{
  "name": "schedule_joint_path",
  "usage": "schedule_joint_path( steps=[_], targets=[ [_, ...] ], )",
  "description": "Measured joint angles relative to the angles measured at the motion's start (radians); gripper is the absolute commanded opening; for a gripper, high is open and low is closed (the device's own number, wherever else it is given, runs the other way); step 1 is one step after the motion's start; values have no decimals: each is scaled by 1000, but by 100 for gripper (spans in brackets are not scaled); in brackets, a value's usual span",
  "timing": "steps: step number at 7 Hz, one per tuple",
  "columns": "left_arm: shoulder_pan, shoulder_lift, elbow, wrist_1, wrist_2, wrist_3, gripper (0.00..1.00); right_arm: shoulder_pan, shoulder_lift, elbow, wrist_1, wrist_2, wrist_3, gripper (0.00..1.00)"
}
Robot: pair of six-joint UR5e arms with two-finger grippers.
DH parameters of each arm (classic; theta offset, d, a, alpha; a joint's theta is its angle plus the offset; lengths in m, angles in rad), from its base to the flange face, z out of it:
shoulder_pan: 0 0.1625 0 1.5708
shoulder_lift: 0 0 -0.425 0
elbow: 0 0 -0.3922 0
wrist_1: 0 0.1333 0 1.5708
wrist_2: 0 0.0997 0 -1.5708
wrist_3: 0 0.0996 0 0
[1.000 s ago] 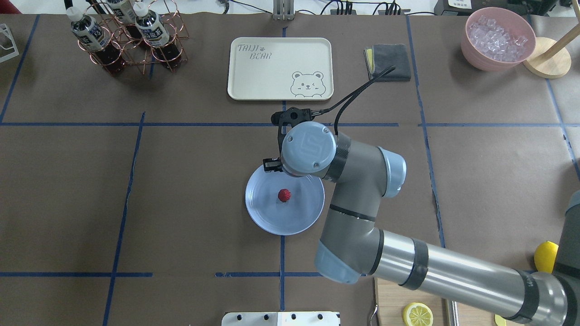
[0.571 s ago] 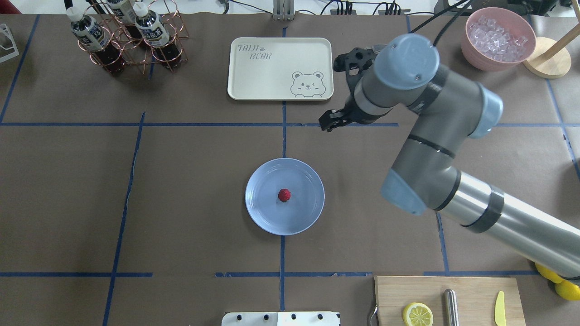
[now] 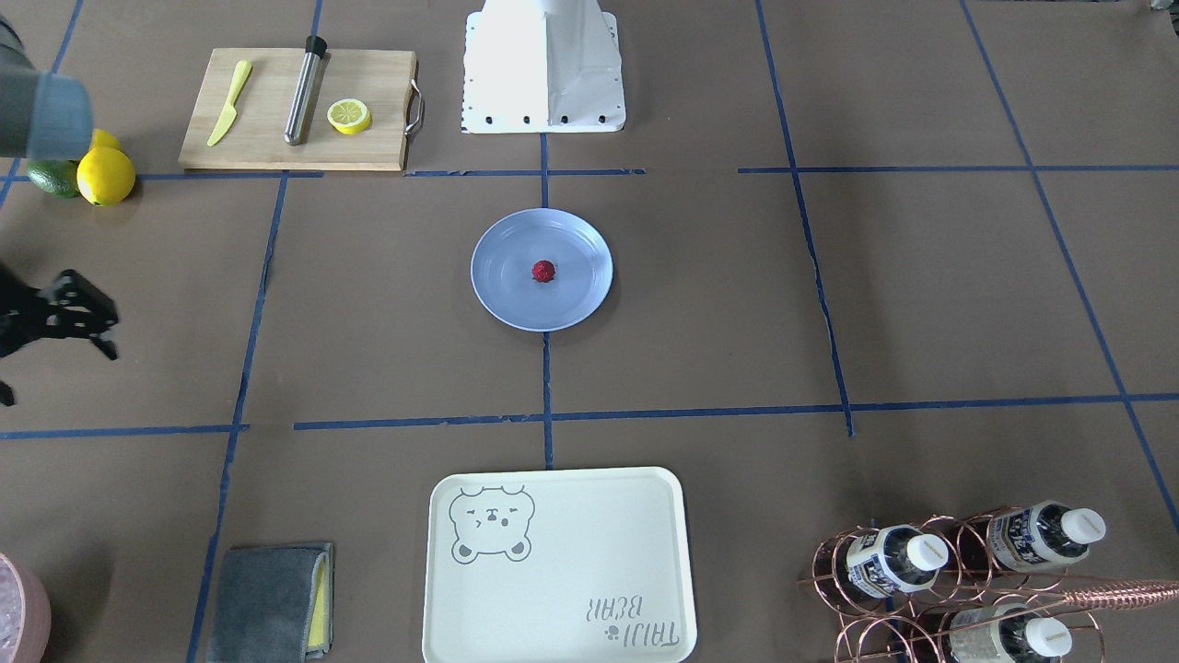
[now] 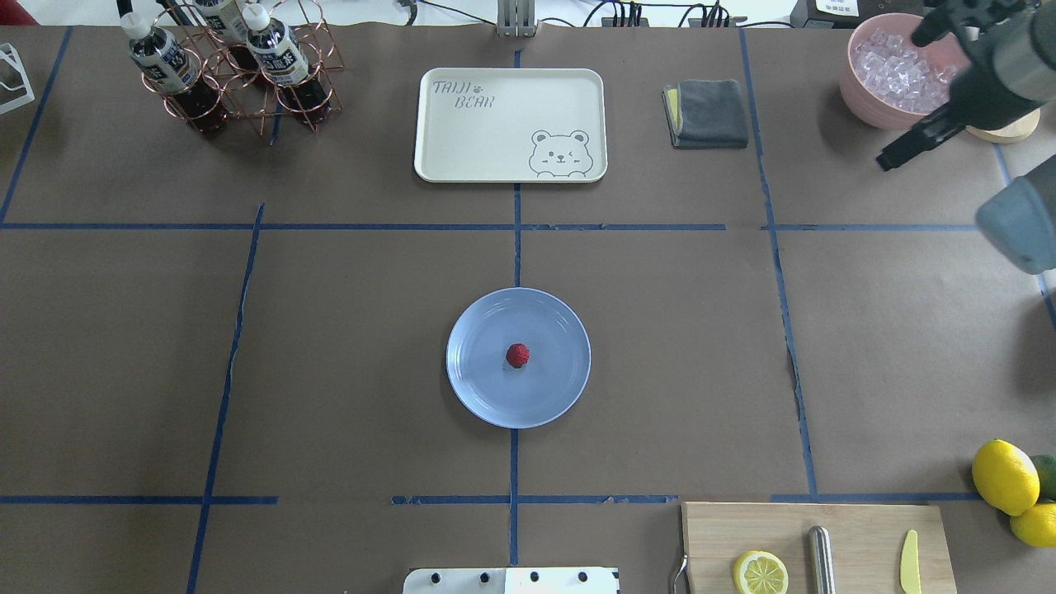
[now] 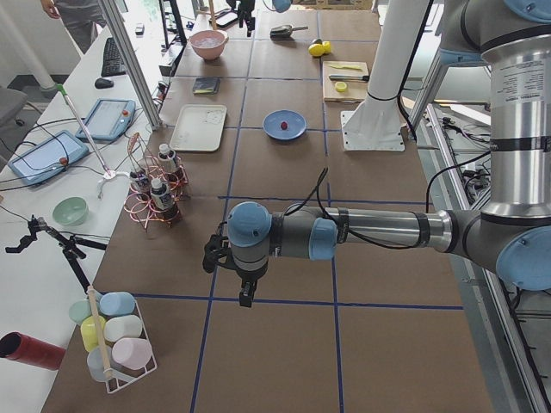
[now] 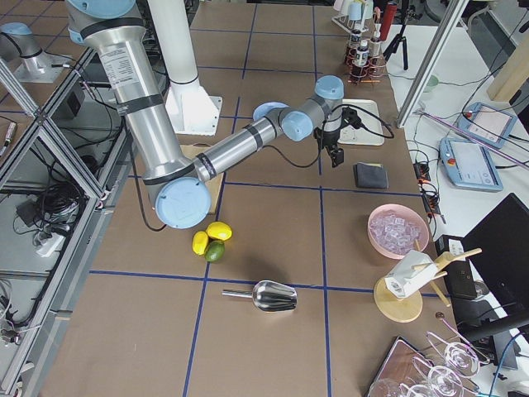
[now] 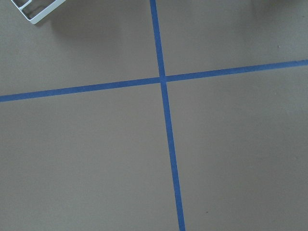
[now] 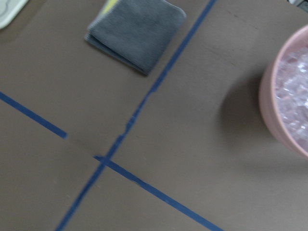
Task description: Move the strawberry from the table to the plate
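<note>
The right arm has swung away from the plate (image 4: 495, 396), and the right fingers (image 4: 912, 142) now hang apart and empty just beside the pink bowl (image 4: 866, 91). The strawberry (image 4: 517, 355) sits at the plate's middle, well apart from them, to their left and nearer the robot. The left fingers (image 5: 245, 292) hover over bare tabletop (image 4: 330, 330); they are apart.

Bear tray (image 4: 510, 124), grey cloth (image 4: 708, 113), 3 btls (image 3: 889, 559).

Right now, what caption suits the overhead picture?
Strawberry sits on the blue plate; right claw hangs far off beside the pink ice bowl.
</note>
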Motion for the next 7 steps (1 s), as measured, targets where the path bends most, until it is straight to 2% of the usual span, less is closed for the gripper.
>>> schedule_joint_path(
  steps=[1, 4, 7],
  targets=[
    [0, 0, 0, 1, 0, 0, 100, 81, -69, -10, -10, 5, -71, 100],
    [1, -1, -2, 0, -1, 0, 100, 251, -221, -82, -33, 12, -90, 100],
    [1, 0, -3, 1, -2, 0, 100, 340, -287, -112, -34, 119, -85, 100]
  ],
)
